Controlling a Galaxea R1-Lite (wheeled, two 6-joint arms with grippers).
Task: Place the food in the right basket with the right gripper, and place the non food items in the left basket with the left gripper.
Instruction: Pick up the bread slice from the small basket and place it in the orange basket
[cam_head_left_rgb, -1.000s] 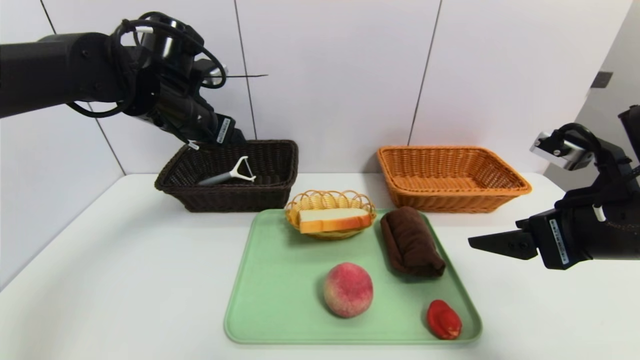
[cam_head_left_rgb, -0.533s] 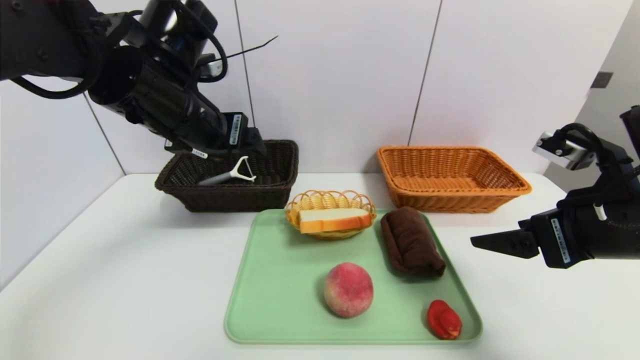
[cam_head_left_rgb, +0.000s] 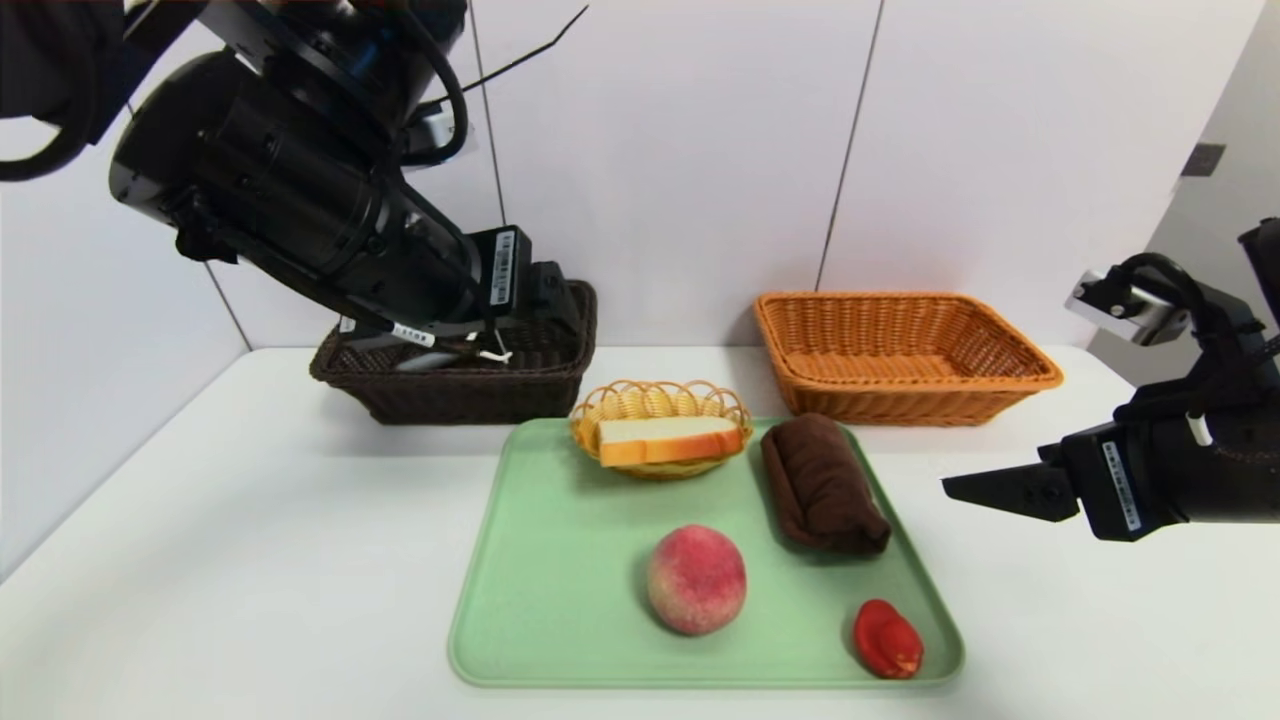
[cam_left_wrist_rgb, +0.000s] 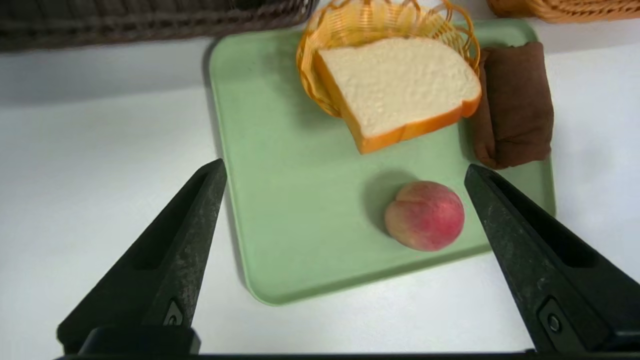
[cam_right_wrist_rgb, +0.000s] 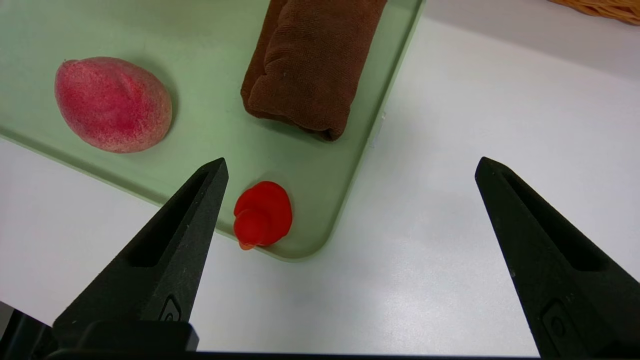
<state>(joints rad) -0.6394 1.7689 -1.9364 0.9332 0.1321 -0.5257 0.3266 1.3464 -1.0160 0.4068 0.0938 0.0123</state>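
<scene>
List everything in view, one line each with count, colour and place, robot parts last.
table: one, white, under everything.
tray: one, green, table centre.
dark basket: one, dark brown, far left.
peeler: one, grey and white, in the dark basket, mostly hidden by the left arm.
orange basket: one, orange, far right, nothing visible inside.
small wicker basket: one, yellow, tray's far edge.
bread slice: one, white with orange crust, in the small wicker basket.
towel: one, brown, rolled, tray's right side.
peach: one, pink, tray centre.
red food piece: one, near right corner.
left gripper: black, open, raised before the dark basket.
right gripper: black, open, right of the tray.
</scene>
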